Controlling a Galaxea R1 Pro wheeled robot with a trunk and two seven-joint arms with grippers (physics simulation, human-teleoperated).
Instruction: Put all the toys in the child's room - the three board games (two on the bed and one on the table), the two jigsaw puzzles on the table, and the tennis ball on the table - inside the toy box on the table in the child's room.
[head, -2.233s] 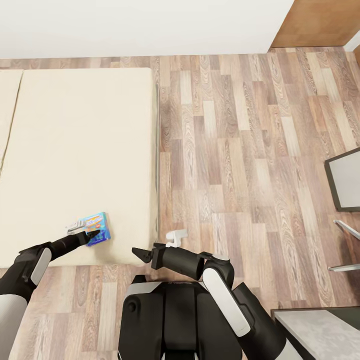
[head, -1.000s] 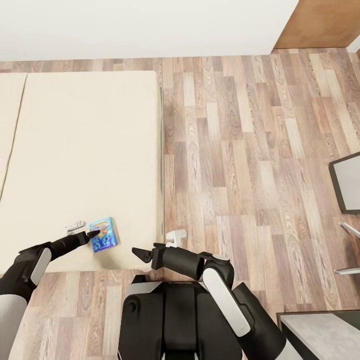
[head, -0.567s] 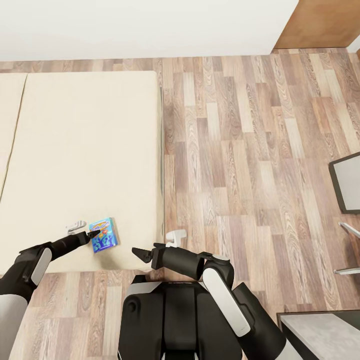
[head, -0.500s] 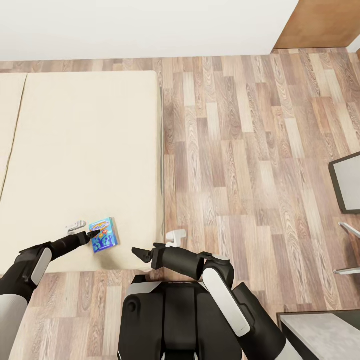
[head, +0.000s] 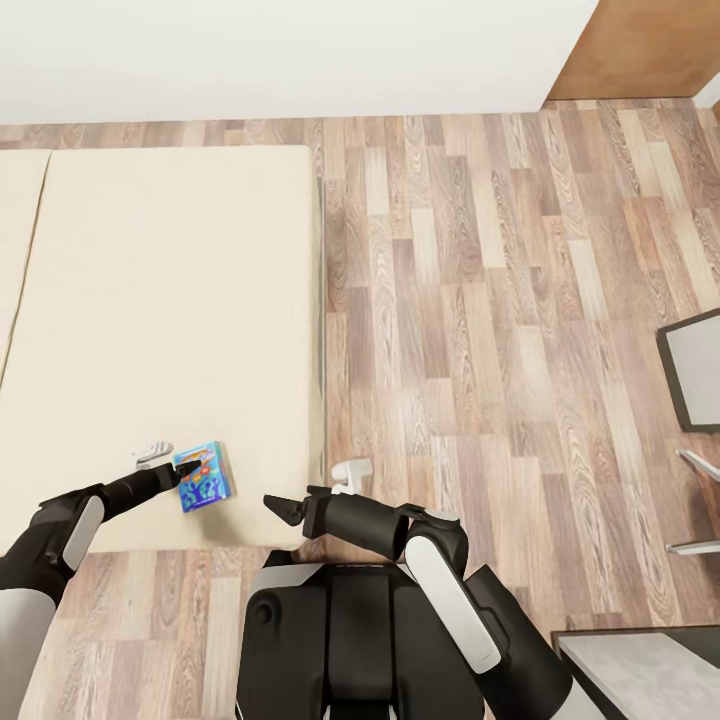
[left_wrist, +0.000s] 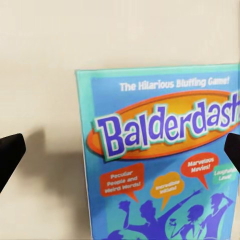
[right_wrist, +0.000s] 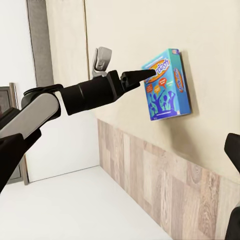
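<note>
- We see one board game (head: 203, 477), the blue Balderdash box, lying flat on the bed (head: 150, 300), near the mattress corner closest to us, a little in from the edge.
- Our left gripper (head: 168, 465) hovers right at the box, over its left edge; the jaws are spread, holding nothing.
- In the left wrist view the two dark fingertips (left_wrist: 10, 155) sit at opposite sides with the box (left_wrist: 165, 160) lying off toward one of them, not centred in the gap.
- The box's long axis runs roughly away from us, tilted slightly; the jaws look set across its shorter width.
- Our guess is the left arm needs a small sideways shift toward the box before closing.
- The right gripper (head: 283, 509) hangs in front of the trunk, near the bed's front edge, and is farther from the box; it looks parted and empty.
- The left arm is clearly the nearer one.
</note>
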